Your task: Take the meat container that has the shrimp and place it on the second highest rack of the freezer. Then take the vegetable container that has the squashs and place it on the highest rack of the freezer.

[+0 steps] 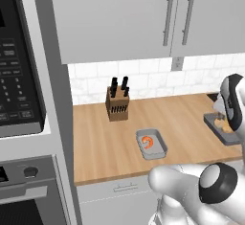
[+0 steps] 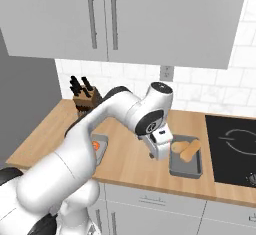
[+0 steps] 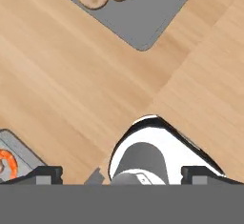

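Gripper open over bare desk, between the two trays; shrimp tray comes first.

The gripper [image 3: 121,173] hangs above the desk [image 1: 103,138] with its fingers spread wide and nothing between them. The meat container [image 1: 152,144], holding the shrimp [image 1: 149,143], sits on the desk toward the knife block [image 1: 117,102] side; in the hand view only its corner shows at the lower left edge, so it lies off to that side of the gripper, near but apart. The vegetable container [image 2: 185,162] with its squashes [image 2: 185,149] lies on the other side, just beside the hand in the right base view. Judged from this, the next move calls for a shift across toward the shrimp tray, whose long axis runs roughly front to back on the desk.
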